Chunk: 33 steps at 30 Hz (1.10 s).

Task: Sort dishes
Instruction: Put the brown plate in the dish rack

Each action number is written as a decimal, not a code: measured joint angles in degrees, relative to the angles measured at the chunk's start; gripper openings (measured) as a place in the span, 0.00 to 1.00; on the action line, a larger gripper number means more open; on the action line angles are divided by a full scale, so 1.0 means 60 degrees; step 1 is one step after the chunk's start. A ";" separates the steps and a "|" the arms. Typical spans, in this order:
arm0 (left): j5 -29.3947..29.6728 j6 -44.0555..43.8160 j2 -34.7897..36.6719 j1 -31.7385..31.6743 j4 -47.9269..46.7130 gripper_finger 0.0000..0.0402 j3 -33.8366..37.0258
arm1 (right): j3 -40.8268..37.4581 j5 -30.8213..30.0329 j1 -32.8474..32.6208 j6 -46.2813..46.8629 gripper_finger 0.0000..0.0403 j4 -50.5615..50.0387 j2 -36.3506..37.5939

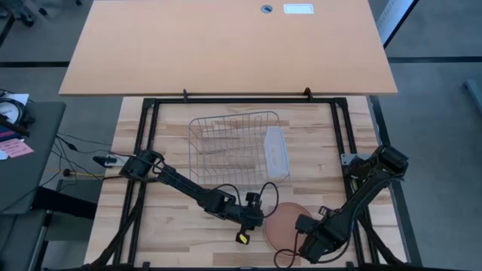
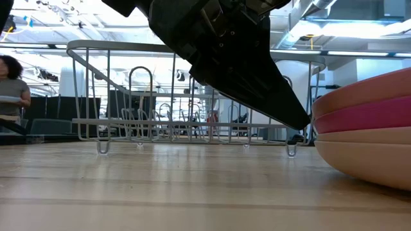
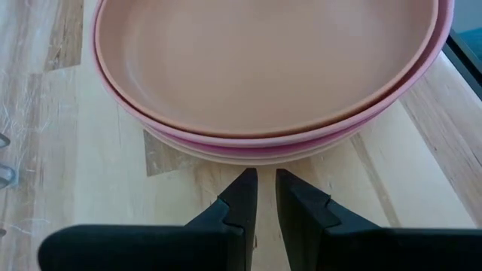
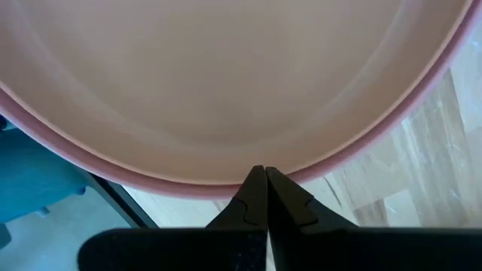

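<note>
A stack of dishes [image 1: 283, 224] rests on the wooden table near its front edge: a salmon-orange plate [image 3: 263, 68] on top, with pink and pale plates [image 2: 366, 138] under it. My left gripper [image 3: 260, 178] slants down at the stack's left side. Its fingers are a narrow gap apart with nothing between them, and their tips are level with the lower plates. My right gripper [image 4: 263, 173] points down over the top plate's near-right rim, shut. In the low view the left gripper's finger [image 2: 302, 120] ends right beside the stack. My left gripper's tips stand just short of the lowest plate's edge [image 3: 250, 159]; I cannot tell whether they touch it. My right gripper's shut tips lie over the top plate's rim [image 4: 226, 184] from above; whether they press on it cannot be told.
A wire dish rack [image 1: 233, 143] stands at the table's middle, toward the far side, with a translucent tub [image 1: 276, 154] at its right end. Bare wood lies between the rack and the stack. A person [image 2: 9, 90] stands in the room beyond the table.
</note>
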<state>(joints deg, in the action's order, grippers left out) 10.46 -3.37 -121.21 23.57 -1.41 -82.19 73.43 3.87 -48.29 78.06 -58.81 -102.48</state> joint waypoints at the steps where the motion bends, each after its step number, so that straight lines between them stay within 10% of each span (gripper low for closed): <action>1: 0.0003 0.0002 0.0000 0.0000 0.0000 0.12 0.0000 | 0.0000 -0.0025 0.0000 -0.0003 0.00 0.0027 0.0000; 33: 0.0001 0.0088 0.0013 0.0000 -0.0036 0.12 -0.0004 | 0.0011 0.0103 -0.0142 -0.0083 0.00 0.0135 0.0000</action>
<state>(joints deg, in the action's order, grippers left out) 10.47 -2.84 -121.13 23.57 -1.63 -82.21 73.49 4.49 -49.15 77.56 -58.00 -102.48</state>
